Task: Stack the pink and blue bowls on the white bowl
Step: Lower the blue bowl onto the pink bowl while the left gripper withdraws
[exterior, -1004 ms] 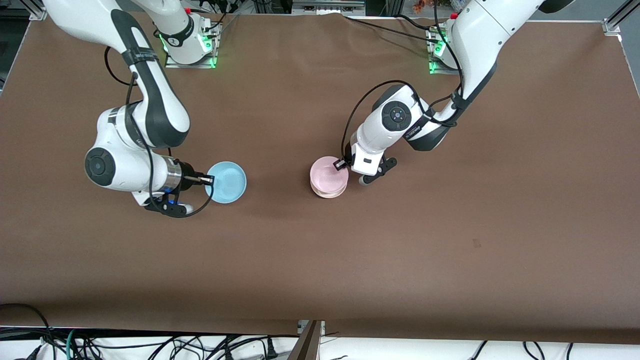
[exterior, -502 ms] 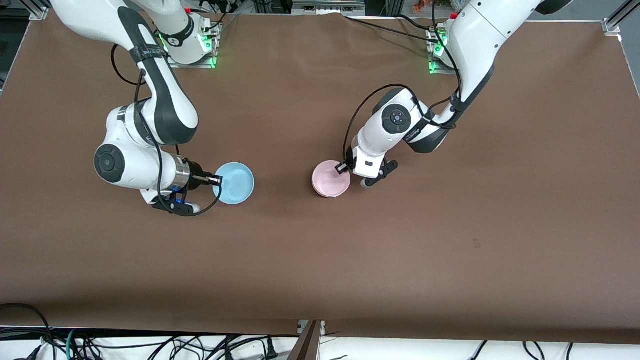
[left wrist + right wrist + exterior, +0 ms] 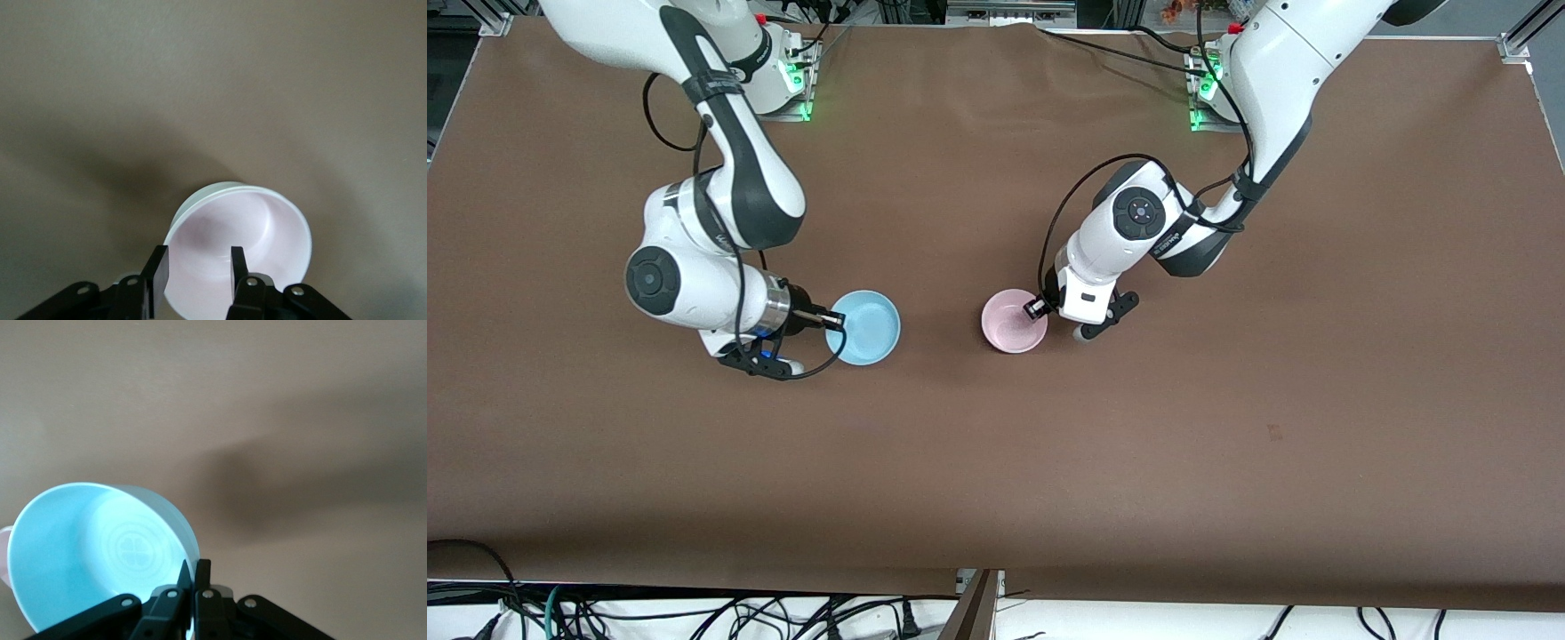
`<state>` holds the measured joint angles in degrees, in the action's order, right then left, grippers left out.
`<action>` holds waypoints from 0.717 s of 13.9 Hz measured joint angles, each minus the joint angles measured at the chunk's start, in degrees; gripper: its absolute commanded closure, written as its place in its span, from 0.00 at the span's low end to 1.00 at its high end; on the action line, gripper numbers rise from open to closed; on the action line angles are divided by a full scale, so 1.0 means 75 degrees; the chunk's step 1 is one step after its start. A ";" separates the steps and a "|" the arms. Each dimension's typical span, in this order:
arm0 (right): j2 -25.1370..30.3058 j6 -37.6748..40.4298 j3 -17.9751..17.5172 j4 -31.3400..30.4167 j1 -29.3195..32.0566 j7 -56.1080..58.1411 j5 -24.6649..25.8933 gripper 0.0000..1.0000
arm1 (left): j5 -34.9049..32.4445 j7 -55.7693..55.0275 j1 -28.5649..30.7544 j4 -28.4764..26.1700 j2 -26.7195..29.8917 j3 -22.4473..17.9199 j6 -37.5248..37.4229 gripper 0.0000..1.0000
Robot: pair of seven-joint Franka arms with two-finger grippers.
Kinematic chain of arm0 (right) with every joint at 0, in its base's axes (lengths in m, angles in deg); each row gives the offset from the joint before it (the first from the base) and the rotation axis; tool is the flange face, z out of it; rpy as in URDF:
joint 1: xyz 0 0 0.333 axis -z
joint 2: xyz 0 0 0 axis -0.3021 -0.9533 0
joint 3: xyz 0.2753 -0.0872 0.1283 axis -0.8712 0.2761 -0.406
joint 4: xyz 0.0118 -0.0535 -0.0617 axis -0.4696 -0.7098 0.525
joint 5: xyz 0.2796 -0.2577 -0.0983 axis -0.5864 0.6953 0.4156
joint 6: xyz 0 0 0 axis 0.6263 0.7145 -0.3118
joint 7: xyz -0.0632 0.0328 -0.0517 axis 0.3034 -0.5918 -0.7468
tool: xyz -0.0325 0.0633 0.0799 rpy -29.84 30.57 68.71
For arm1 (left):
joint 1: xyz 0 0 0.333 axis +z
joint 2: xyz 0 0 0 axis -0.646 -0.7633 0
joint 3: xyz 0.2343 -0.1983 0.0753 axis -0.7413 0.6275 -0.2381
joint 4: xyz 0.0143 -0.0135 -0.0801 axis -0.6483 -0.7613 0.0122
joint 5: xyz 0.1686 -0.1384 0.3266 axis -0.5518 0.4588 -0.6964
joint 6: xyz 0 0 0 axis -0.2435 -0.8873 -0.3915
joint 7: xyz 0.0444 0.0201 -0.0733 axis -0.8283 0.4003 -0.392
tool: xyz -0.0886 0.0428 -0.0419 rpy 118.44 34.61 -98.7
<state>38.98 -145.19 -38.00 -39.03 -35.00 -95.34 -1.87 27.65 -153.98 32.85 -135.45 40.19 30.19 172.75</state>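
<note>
The pale pink bowl (image 3: pixel 1009 324) sits nested in the white bowl near the table's middle. In the front view the white bowl is hidden under it. In the left wrist view only a pale rim (image 3: pixel 199 196) shows around the pink bowl (image 3: pixel 253 227). My left gripper (image 3: pixel 1035 308) (image 3: pixel 195 270) is open, with its fingers on either side of the pink bowl's rim. My right gripper (image 3: pixel 836 318) (image 3: pixel 193 570) is shut on the rim of the light blue bowl (image 3: pixel 867 327) (image 3: pixel 87 553). It holds the bowl tilted above the table, beside the stack toward the right arm's end.
The brown cloth-covered table (image 3: pixel 1227 427) bears nothing else. The arm bases with green lights (image 3: pixel 787 80) (image 3: pixel 1200 89) stand along the edge farthest from the front camera. Loose cables (image 3: pixel 694 613) hang below the nearest edge.
My left gripper lowered the pink bowl into the white bowl and opened. My right gripper carried the blue bowl toward the stack.
</note>
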 measured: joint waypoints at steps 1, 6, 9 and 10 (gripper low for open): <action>-0.0059 -0.0206 -0.0003 0.0016 -0.0187 -0.0328 -0.0001 1.00 | 0.0000 0.0000 0.0024 0.0123 0.0016 -0.0014 -0.0068 0.55; -0.0530 -0.1220 -0.0015 0.0380 -0.1282 -0.1921 -0.0002 1.00 | -0.0050 0.0797 0.0440 0.2057 0.0386 -0.0032 -0.2967 0.38; -0.0975 -0.1321 -0.0010 0.1051 -0.1840 -0.2715 0.0000 1.00 | -0.0050 0.2501 0.1188 0.3750 0.0824 -0.0038 -0.5690 0.26; -0.1115 -0.1483 -0.0008 0.1169 -0.1999 -0.2890 0.0002 1.00 | -0.0051 0.3098 0.1446 0.4173 0.0890 -0.0040 -0.6308 0.20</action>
<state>30.62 -156.31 -38.06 -30.26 -49.99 -117.01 -1.86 27.27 -130.74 43.70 -104.15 46.86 29.88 125.44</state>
